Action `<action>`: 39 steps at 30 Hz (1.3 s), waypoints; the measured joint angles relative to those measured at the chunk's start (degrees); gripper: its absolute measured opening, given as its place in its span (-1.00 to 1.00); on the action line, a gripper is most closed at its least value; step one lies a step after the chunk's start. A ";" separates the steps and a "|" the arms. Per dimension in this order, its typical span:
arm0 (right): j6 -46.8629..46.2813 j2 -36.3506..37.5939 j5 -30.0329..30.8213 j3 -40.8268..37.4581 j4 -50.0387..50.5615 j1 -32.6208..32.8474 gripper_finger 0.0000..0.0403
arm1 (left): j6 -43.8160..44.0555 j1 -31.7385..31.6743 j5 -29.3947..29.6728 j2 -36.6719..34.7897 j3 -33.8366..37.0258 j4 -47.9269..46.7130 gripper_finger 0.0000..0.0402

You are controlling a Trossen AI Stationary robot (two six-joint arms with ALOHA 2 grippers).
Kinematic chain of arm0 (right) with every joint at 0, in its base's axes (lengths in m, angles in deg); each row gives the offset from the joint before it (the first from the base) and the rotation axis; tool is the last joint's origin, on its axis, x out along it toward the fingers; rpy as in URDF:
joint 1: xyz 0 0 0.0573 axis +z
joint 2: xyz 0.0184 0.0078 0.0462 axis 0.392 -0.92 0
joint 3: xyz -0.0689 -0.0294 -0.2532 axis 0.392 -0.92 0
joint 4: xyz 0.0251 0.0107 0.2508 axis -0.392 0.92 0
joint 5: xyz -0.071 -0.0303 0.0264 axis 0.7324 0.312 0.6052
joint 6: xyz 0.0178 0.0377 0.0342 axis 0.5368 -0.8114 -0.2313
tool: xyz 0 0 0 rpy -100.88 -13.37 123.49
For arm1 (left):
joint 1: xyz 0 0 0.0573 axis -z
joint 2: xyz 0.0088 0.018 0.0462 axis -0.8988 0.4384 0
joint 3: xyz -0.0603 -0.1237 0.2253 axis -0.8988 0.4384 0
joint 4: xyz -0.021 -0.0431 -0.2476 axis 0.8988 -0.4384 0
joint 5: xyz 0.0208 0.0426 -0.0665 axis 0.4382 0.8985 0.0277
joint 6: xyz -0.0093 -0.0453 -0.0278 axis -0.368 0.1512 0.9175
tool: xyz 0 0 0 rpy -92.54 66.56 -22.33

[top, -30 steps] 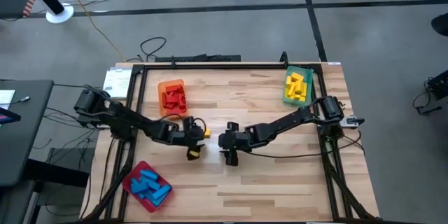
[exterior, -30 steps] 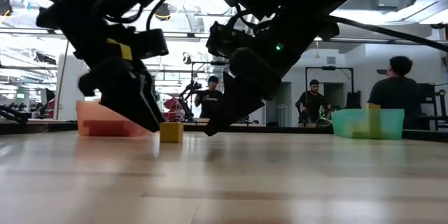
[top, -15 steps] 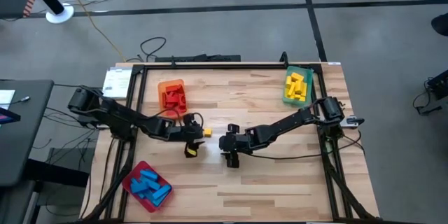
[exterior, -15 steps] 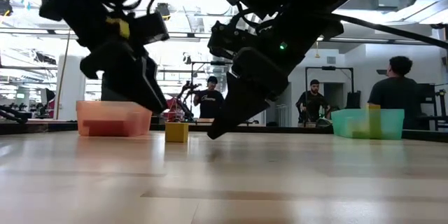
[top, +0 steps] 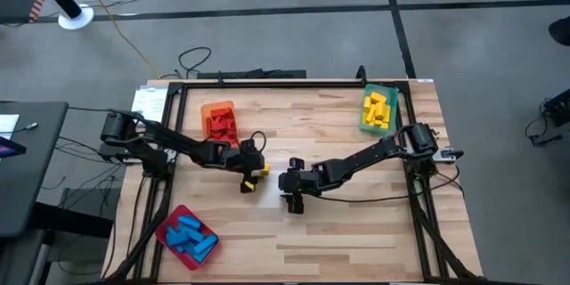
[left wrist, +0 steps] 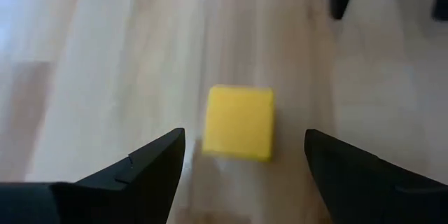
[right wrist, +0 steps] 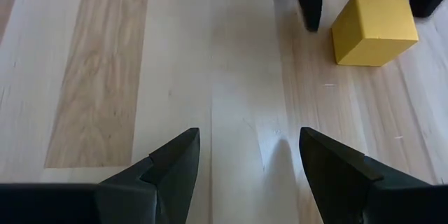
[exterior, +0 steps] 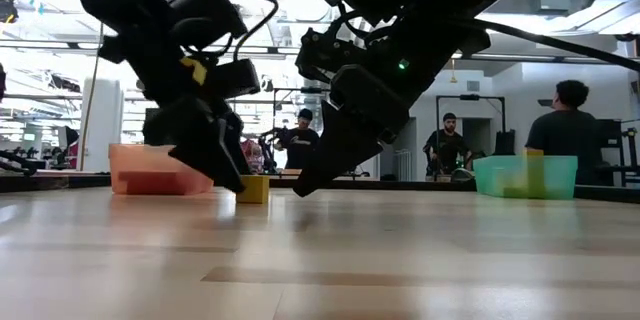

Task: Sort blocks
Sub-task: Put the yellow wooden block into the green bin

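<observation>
Meanwhile the yellow block (left wrist: 239, 122) sat on the worktop (top: 338, 223) near its centre, between the parted fingers of the left hand (top: 252, 175), untouched. Just beside it, the right hand (top: 291, 189) hovered low, fingers apart and holding nothing.

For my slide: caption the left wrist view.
Open left pincer poised around a yellow block on the table.

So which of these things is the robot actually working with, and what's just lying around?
Part of the job:
- small yellow cube
- orange tray, red blocks
- green tray, yellow blocks
- red tray, blue blocks

Lying about:
- white paper at table edge
- floor cables
</observation>
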 joint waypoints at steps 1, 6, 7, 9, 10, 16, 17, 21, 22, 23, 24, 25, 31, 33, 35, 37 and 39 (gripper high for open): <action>0.00 0.00 0.00 0.00 -0.01 0.00 0.29 | -0.15 -0.32 -0.83 0.81 -0.01 1.25 0.44; 0.02 0.00 0.00 0.00 -0.36 0.00 0.29 | -1.46 -1.11 -2.14 3.37 -0.10 3.12 0.35; 0.02 0.00 -0.02 0.00 -0.38 0.00 0.29 | -1.73 -1.11 -2.21 3.51 -0.13 3.21 0.31; 0.01 0.00 -0.02 0.00 -0.33 0.00 0.29 | -2.35 -1.08 -2.21 3.52 -0.13 3.37 0.20; 0.02 0.00 -0.02 0.00 -0.31 0.00 0.29 | -2.69 -1.05 -2.29 3.52 -0.13 3.46 0.13; -0.90 0.00 0.26 0.00 0.10 -0.13 0.29 | -4.33 -1.11 -1.92 3.12 -0.12 3.79 -0.29; -1.49 0.00 1.00 0.00 0.27 -0.23 0.29 | -4.45 -1.09 -1.91 3.12 -0.13 3.80 -0.35; -3.30 0.00 4.22 -0.02 0.56 -0.88 0.29 | -4.64 -0.94 -1.92 3.08 -0.13 3.79 -0.37; -3.68 0.00 4.72 -0.02 0.53 -1.09 0.29 | -4.62 -0.82 -1.87 3.08 -0.13 3.81 -0.37; -4.02 0.00 5.06 -0.02 0.48 -1.34 0.29 | -4.54 -0.62 -1.84 3.08 -0.13 3.85 -0.37; -4.60 0.00 5.38 -0.02 0.21 -1.50 0.29 | -4.43 -0.33 -1.81 3.08 -0.13 3.90 -0.37; -4.76 0.00 5.48 -0.02 -0.23 -1.72 0.29 | -4.41 -0.03 -1.82 3.08 -0.16 3.93 -0.37; -4.68 0.47 5.84 -0.02 -1.89 -2.05 0.29 | -4.69 2.72 -1.90 3.12 -3.00 2.98 -0.36; -4.38 0.96 5.88 0.18 -2.05 -1.97 0.29 | -5.29 3.58 -1.90 3.12 -4.22 2.56 -0.36; -3.45 2.44 5.90 0.20 -0.66 -1.79 0.29 | -5.83 4.32 -1.88 3.12 -5.69 1.31 -0.35; -3.42 3.92 6.96 0.29 -0.77 -1.49 0.29 | -6.47 4.97 -1.81 3.12 -7.06 0.60 -0.35; -3.39 5.86 9.14 0.28 2.17 -1.10 0.29 | -6.96 5.47 -1.33 3.12 -8.39 -0.91 -0.35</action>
